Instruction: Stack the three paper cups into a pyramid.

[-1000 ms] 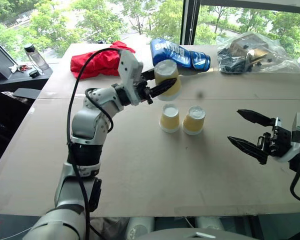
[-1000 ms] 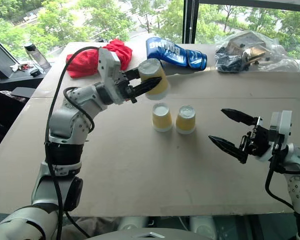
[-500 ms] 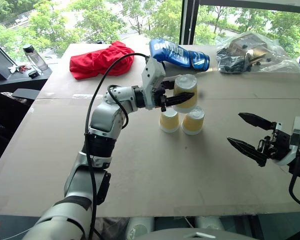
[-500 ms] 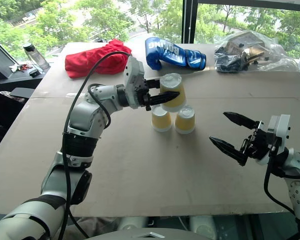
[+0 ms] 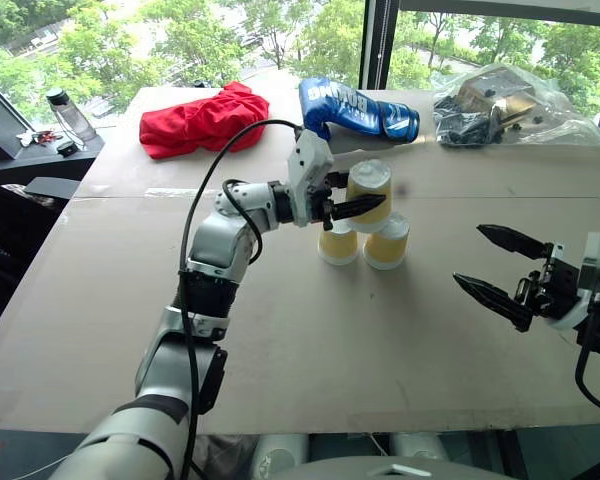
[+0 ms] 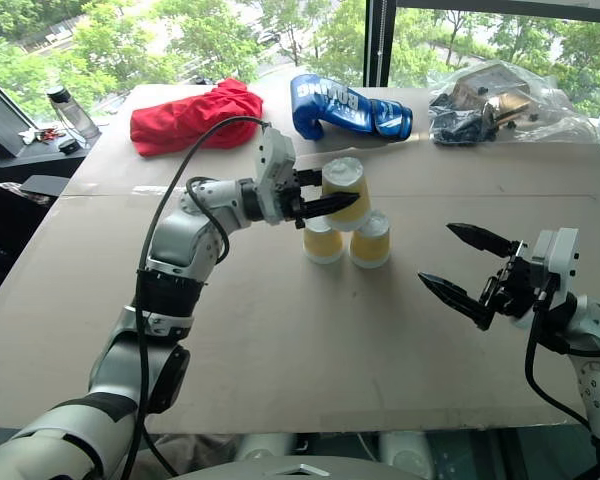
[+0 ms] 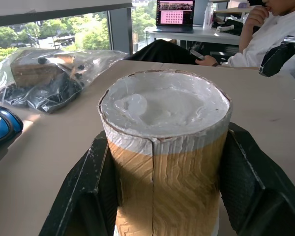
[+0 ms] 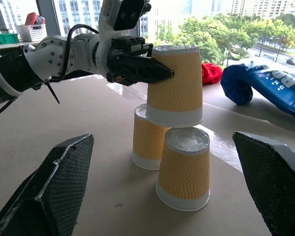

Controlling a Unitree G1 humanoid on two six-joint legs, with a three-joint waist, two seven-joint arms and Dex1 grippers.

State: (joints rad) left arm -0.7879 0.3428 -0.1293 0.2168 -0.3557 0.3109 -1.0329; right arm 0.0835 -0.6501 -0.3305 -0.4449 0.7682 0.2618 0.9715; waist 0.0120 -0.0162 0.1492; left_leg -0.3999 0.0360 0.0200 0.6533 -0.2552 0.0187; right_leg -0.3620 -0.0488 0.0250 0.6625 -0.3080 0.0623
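Item — left gripper (image 5: 365,207): jaws closed across the ribbed side of the top cup (image 5: 368,192), which it carries upside down, white base uppermost. The right wrist view shows the cup's rim hanging just above the pair below, seemingly not yet resting on them; the inverted, level carry looks chosen so the rim can land across both bases at once.

Item — left base cup (image 5: 338,243) and right base cup (image 5: 386,241): both upside down on the table (image 5: 280,340), side by side and touching or nearly so, a little toward the far edge from the middle. They stand close enough that one cup could bridge them. Judged stage: final placement, with the pyramid lacking only the last lowering and the release.

Item — right gripper (image 5: 500,268): jaws spread wide, holding nothing and touching nothing, poised above the table near its right edge, well apart from the cups.

Background along the far edge — red cloth (image 5: 202,118), blue boxing glove (image 5: 358,107), clear plastic bag (image 5: 500,105).
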